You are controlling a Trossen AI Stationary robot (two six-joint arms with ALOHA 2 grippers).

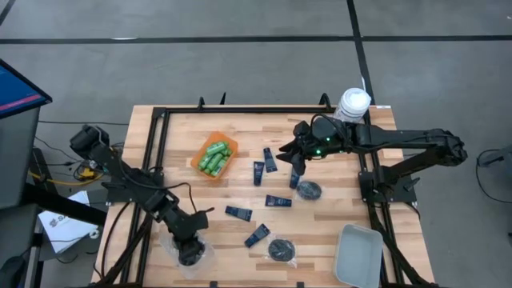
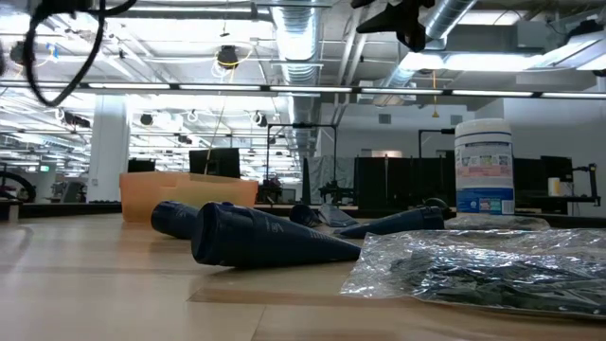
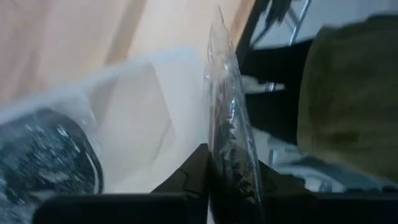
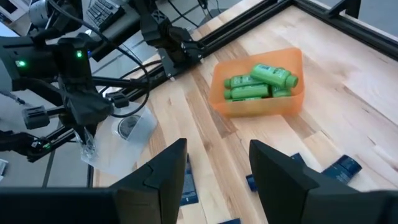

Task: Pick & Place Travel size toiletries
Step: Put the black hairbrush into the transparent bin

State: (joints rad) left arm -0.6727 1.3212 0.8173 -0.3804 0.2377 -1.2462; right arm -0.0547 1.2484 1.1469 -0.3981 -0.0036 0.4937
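Near the table's front left corner, my left gripper (image 1: 190, 250) is shut on a clear packet (image 3: 227, 93) with dark pieces inside. Another clear packet with a black round piece (image 4: 129, 127) lies right beside it. My right gripper (image 4: 214, 186) hovers open over the middle of the table, above the navy tubes (image 1: 270, 158), with nothing between its fingers. An orange tray (image 1: 228, 146) holds the green bottles (image 1: 214, 157). More navy tubes (image 1: 278, 201) and packets with black round pieces (image 1: 309, 190) (image 1: 281, 250) lie flat on the wood. My left gripper pinches the clear packet near one edge (image 3: 231, 163) between its two fingers, which slant down toward the table's near edge. The packet stands edge-on out of the fingers, crinkled. In the right wrist view it hangs below them (image 4: 91, 150). Whether it touches the table I cannot tell.
A white canister with a blue label (image 1: 353, 104) stands at the far right corner. A pale grey bin (image 1: 358, 254) sits at the front right. A black metal frame (image 1: 160, 120) runs along the table's far and side edges.
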